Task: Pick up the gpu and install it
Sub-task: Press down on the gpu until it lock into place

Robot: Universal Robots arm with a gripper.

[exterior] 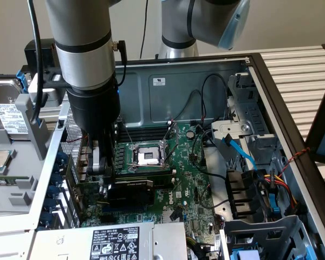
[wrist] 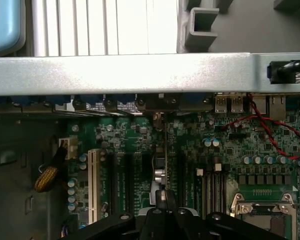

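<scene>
The gpu (exterior: 131,190) is held low over the motherboard (exterior: 192,184), just before the CPU socket (exterior: 148,155).

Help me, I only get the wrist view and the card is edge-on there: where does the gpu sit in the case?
Observer: The gpu is low over the motherboard, its black shroud beside the CPU socket, on the camera's side.
Operator: And the gripper?
Observer: The gripper is at the card's end toward the exterior view's left.
Operator: Anything on the other side?
Observer: A blue cable runs by the drive cage, well apart from the card.
</scene>
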